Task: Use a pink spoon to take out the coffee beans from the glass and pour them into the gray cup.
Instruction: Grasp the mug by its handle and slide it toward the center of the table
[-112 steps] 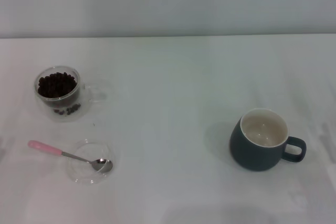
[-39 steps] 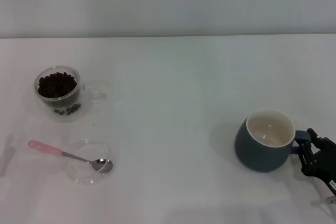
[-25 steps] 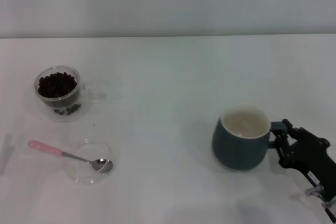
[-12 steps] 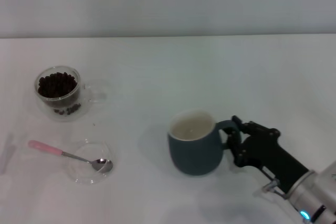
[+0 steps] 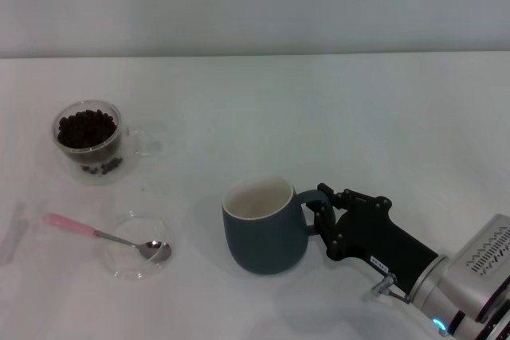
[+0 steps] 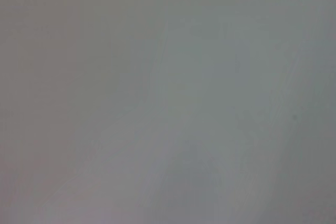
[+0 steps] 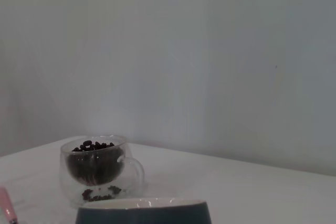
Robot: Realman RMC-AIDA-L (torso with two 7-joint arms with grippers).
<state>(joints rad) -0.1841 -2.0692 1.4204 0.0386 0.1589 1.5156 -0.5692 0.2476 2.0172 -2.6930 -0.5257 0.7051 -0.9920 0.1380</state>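
The gray cup (image 5: 264, 226) is held tilted near the table's front middle, its cream inside empty; its rim (image 7: 142, 209) shows in the right wrist view. My right gripper (image 5: 320, 215) is shut on the cup's loop handle, the arm reaching in from the lower right. The glass (image 5: 88, 138) with coffee beans (image 5: 86, 127) sits at the far left, also seen as the glass (image 7: 97, 166) in the right wrist view. The pink spoon (image 5: 102, 235) lies with its bowl in a shallow clear dish (image 5: 137, 246). My left gripper is out of view.
A few loose beans lie at the glass's foot (image 5: 103, 168). The white table (image 5: 319, 117) runs back to a pale wall. The left wrist view shows only a plain grey surface.
My right gripper came in from the lower right, took the gray cup by its handle and carried it leftward to the front middle. Glass, spoon and dish stayed put.
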